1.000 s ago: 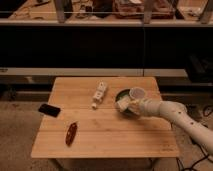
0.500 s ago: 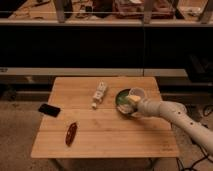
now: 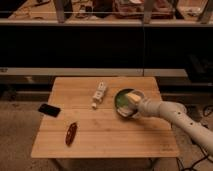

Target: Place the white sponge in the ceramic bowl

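Note:
The dark green ceramic bowl point(image 3: 121, 103) sits on the right half of the wooden table point(image 3: 100, 140). A pale off-white block, the white sponge point(image 3: 132, 96), lies in the lower part of the bowl, below the tip of my gripper point(image 3: 134, 101). My white arm point(image 3: 172, 114) reaches in from the lower right and covers the bowl's right side.
A long narrow white bar point(image 3: 99, 95) lies left of the bowl. A black phone-like slab point(image 3: 49, 109) sits near the left edge, and a reddish-brown oblong object point(image 3: 71, 133) lies at the front left. Dark shelving stands behind the table.
The gripper has stayed in place, and the pale block has shifted slightly down in the bowl. The other objects have not moved.

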### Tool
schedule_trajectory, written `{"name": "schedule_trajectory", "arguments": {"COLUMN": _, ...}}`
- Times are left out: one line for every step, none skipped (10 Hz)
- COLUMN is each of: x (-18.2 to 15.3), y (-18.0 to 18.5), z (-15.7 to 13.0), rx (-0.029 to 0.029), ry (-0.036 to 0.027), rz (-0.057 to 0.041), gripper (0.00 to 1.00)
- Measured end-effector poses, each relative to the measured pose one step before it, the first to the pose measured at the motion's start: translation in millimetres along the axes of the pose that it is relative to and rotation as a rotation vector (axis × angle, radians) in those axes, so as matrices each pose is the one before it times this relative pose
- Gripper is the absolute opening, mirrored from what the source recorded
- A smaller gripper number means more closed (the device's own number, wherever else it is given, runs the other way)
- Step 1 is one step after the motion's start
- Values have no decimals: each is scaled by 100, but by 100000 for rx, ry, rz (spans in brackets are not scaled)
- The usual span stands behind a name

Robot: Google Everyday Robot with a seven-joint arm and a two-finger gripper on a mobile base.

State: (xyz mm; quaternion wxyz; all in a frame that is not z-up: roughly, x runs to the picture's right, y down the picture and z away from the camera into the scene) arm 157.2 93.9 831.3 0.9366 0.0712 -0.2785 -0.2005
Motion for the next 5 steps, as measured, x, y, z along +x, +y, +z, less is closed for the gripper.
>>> {"name": "schedule_trajectory", "arguments": {"x": -3, "y": 41, "z": 6, "rx": -55, "ry": -18, "rz": 15, "gripper": 80}}
{"name": "schedule_trajectory", "arguments": {"x": 7, "y": -11, "z": -10, "rx": 10, "ry": 14, "rz": 3, "gripper": 80}}
{"name": "schedule_trajectory", "arguments": {"x": -57, "y": -198, "z": -234, "rx": -250, "ry": -82, "rz": -181, "gripper": 80}}
{"name": "schedule_trajectory", "arguments": {"x": -101, "y": -836, "z": -713, "rx": -78, "ry": 23, "rz": -94, "gripper": 80}}
{"name": "schedule_trajectory", "arguments": {"x": -53, "y": -741, "z": -598, "rx": 95, "ry": 108, "rz": 161, "gripper": 80}}
